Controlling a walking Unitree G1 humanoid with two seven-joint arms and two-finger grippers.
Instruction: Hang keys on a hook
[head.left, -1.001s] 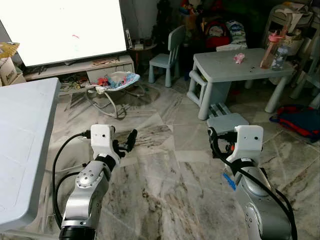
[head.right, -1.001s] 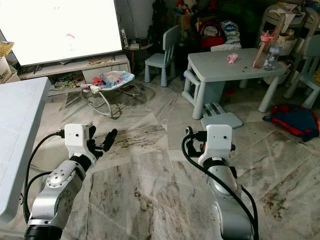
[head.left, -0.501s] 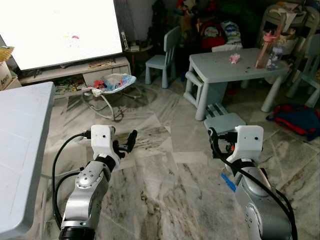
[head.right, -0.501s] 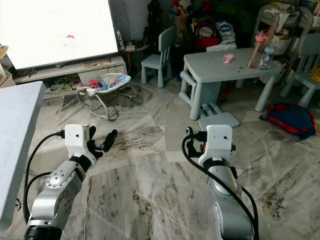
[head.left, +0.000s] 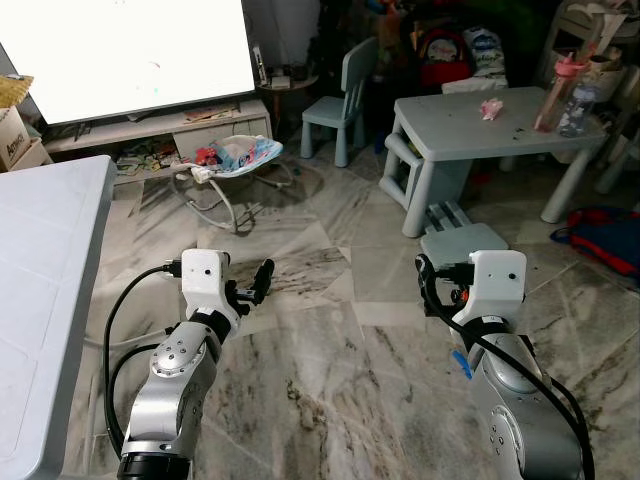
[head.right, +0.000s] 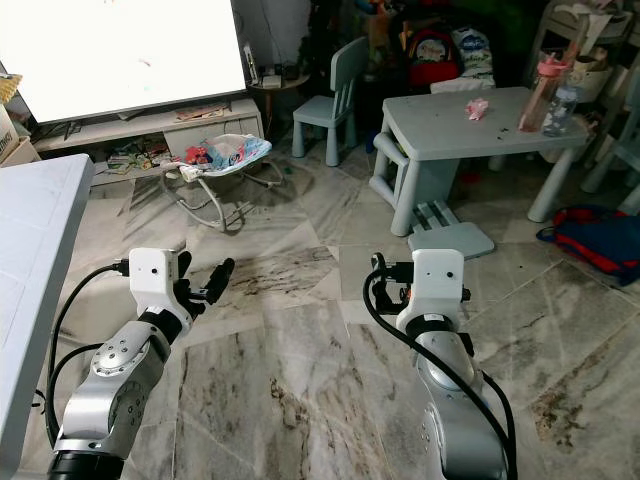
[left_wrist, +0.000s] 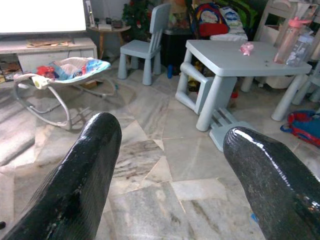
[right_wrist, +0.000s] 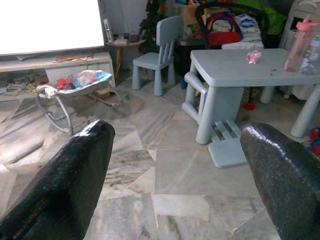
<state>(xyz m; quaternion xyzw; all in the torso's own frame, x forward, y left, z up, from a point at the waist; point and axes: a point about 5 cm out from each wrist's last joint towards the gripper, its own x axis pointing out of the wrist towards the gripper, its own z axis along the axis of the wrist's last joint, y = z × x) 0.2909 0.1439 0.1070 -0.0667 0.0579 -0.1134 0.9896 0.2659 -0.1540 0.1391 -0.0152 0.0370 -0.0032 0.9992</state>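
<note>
Marble floor (head.left: 330, 390) lying under both arms. Left gripper (left_wrist: 170, 165) and right gripper (right_wrist: 175, 170) hanging over it, fingers spread wide, holding nothing. Small table (head.left: 480, 125) standing ahead.

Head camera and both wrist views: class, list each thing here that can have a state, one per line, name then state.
Left hand: open, holding nothing, raised over the marble floor.
Right hand: open, holding nothing.
Screen: on, glowing white.
Pink bottle: upright on the small table, lid on.
Small chair: upright, unoccupied.
Baby bouncer: on the floor, holding cloth items.
</note>
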